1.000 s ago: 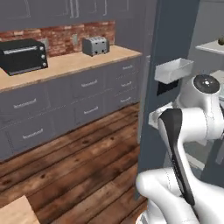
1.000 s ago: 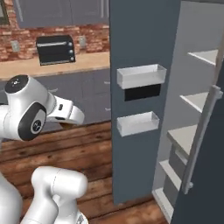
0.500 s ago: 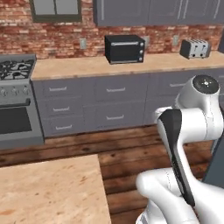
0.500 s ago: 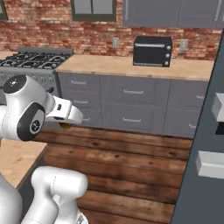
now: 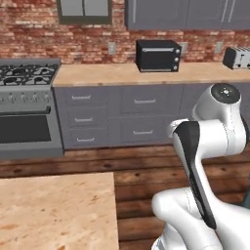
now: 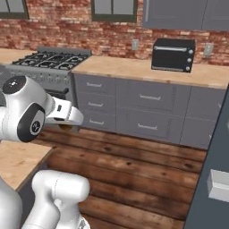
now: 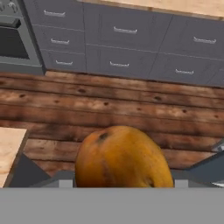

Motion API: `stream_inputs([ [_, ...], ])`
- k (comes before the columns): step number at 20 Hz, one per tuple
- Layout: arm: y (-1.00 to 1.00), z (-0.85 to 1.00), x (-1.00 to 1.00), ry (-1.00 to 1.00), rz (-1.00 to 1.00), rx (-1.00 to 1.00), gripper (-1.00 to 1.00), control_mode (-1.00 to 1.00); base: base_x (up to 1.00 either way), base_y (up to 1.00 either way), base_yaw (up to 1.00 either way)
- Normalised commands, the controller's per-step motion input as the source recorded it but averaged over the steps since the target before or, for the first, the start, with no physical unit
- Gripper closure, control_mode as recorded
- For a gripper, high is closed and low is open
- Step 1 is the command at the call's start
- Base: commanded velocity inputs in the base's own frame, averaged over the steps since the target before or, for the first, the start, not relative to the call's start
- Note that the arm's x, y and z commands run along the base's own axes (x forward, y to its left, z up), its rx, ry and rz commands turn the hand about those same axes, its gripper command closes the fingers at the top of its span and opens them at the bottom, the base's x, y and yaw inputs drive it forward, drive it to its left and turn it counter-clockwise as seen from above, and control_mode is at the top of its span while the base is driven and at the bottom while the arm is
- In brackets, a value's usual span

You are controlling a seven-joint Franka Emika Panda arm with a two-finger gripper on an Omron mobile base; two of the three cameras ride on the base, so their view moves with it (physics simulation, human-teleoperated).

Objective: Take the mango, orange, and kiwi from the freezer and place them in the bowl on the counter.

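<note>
Mango (image 7: 124, 159) sits between the two fingers of the gripper (image 7: 122, 183), which is closed on it; we see the fruit as an orange-yellow, mottled, egg-shaped body with a dark stem spot near its top. In the right base view the gripper (image 6: 68, 117) is held out level from the arm, above the wooden floor (image 6: 134, 165), with a sliver of the fruit showing beneath it. Below the fruit and to the left we note a corner of the near counter (image 7: 8, 148), pale tan with reddish speckles; the mango is over the floor, just beside that edge. The freezer (image 6: 210, 170) stands at the right edge of the right base view, a white door bin (image 6: 219, 185) on it. Farther off: grey drawers (image 5: 141, 117), the back counter (image 5: 122, 74) carrying a black toaster oven (image 5: 157, 55) and a toaster (image 5: 238, 57), a stove (image 5: 29, 112) to the left, a brick wall (image 5: 44, 34) behind.
</note>
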Motion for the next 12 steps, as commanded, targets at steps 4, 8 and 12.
stream_inputs([
  [4,0.00,0.00,0.00,0.00,0.00,0.00,1.00,1.00,1.00,0.00,0.12],
  [8,0.00,0.00,0.00,0.00,0.00,0.00,1.00,1.00,1.00,-0.18,0.00],
  [12,0.00,0.00,0.00,0.00,0.00,0.00,1.00,1.00,0.50,-0.80,-0.19],
])
